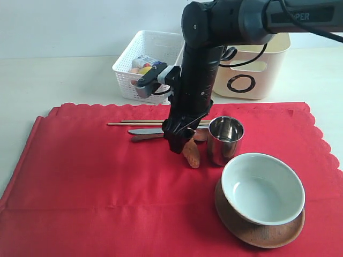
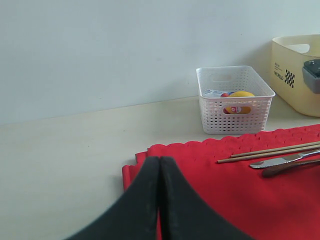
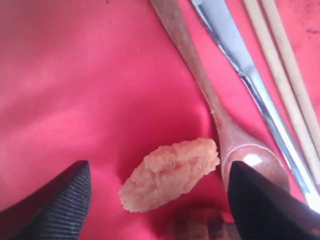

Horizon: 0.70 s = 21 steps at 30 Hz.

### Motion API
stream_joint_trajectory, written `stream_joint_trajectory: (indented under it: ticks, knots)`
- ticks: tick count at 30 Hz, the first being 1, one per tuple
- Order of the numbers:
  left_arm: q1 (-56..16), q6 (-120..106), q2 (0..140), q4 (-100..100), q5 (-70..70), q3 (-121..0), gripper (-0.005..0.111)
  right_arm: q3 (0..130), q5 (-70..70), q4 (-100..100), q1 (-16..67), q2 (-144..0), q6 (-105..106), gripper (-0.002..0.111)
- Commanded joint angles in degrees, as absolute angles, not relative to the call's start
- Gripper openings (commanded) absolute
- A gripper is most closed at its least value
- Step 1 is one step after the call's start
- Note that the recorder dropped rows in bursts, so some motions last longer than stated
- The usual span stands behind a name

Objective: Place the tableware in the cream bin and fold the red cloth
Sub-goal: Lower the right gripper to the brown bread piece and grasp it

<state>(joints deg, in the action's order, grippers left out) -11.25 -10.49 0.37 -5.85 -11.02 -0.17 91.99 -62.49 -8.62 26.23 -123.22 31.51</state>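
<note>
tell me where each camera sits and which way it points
Exterior: raised, opposite the bins, looking down over the red cloth toward the cream bin; the right arm hangs mid-frame.
Left wrist: low by the cloth's corner, looking across it to the white basket; the shut left gripper shows.
Right wrist: close above the cloth, looking down on a food lump inside the open right gripper.
Shared: the spoon, knife and chopsticks appear in all three.
</note>
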Motion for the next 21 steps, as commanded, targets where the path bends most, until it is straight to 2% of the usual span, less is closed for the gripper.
stream_joint_trajectory:
  ticks: [1, 10, 12, 21]
  knots:
    - [-11.58, -10.36, 0.0, -5.88, -10.97, 0.0, 0.001, 92.32, -62.6, -8.98, 25.94, -125.33, 31.82, 0.072]
    - [-11.58, -10.19, 0.0, -5.88, -10.97, 0.0, 0.001, 92.32, -62.6, -7.49, 25.94, -128.2, 31.82, 0.072]
    - [-11.58, -10.19, 0.0, -5.88, -10.97, 0.0, 0.001, 92.32, -62.6, -7.11, 25.94, -128.72, 31.64, 0.069]
    - [-11.58, -10.37, 0.0, -5.88, -10.97, 0.0, 0.001, 92.32, -62.6, -7.11, 25.94, -128.94, 31.64, 0.031]
